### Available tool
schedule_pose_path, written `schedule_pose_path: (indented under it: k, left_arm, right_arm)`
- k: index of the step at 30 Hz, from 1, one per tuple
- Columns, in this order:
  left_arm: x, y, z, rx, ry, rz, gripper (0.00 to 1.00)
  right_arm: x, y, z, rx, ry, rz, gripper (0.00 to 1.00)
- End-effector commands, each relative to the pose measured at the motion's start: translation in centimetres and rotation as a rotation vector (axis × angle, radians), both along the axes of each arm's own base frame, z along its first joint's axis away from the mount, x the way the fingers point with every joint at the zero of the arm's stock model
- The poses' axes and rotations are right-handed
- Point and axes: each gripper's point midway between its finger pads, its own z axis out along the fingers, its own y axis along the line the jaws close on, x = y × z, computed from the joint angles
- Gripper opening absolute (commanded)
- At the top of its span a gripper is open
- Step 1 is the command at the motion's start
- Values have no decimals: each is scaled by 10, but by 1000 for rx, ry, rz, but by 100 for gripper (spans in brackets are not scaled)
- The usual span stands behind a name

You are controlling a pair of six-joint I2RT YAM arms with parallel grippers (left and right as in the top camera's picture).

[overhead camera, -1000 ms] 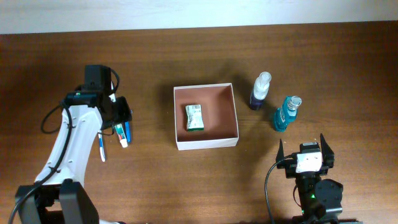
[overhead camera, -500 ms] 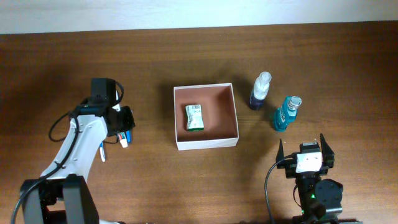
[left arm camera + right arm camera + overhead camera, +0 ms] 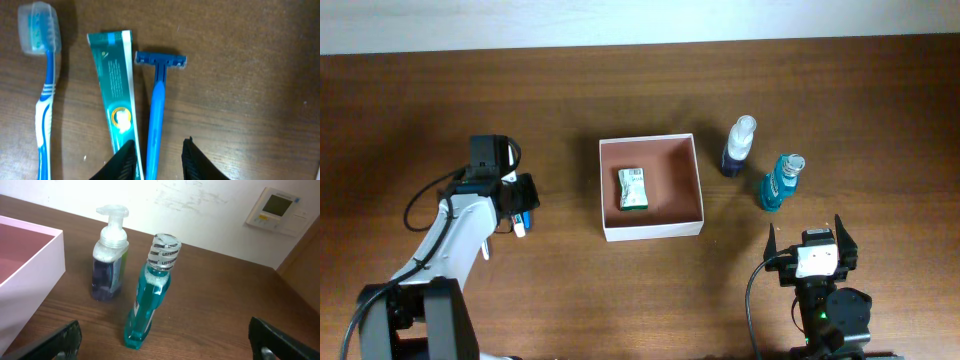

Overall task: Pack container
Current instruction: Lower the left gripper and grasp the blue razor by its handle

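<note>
The container (image 3: 650, 232) sits mid-table, a white-walled square box with a reddish-brown inside and a green packet (image 3: 633, 188) lying in it. Left of it, my left gripper (image 3: 159, 150) hangs low over a blue razor (image 3: 159, 95). Its jaws straddle the razor's handle, narrowed but with a gap on the right side. The left finger (image 3: 125, 160) overlaps a green toothpaste tube (image 3: 116, 100). A blue toothbrush (image 3: 45, 90) with a clear cap lies further left. My right gripper (image 3: 165, 345) stands wide open and holds nothing, near the front edge.
A foam pump bottle (image 3: 109, 255) with dark liquid and a teal mouthwash bottle (image 3: 152, 295) stand upright right of the container, just beyond my right gripper. The container's white corner (image 3: 50, 250) shows at the left of the right wrist view.
My left arm has shifted slightly right and down over the razor, and its jaws have narrowed around the handle. The right arm and the bottles have not moved.
</note>
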Motion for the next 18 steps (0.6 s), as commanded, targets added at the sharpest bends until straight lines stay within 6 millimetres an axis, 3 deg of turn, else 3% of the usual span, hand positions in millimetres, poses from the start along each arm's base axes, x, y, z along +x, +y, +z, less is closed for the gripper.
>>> schedule_pose_path:
  k: [1,11,18]
  left_arm:
    - [-3,-5,-8,2,-3,-42,31]
    - [6,-11,-11,12,-64,-76,31]
    - [8,-2,-11,63,-71,-61,31]
  right_arm:
    - [0,-3,-1,-1,-3,-17,98]
    - [0,-3,-2,-1,-3,-17,98]
    - [0,-3,-1,-1,-3,-17,98]
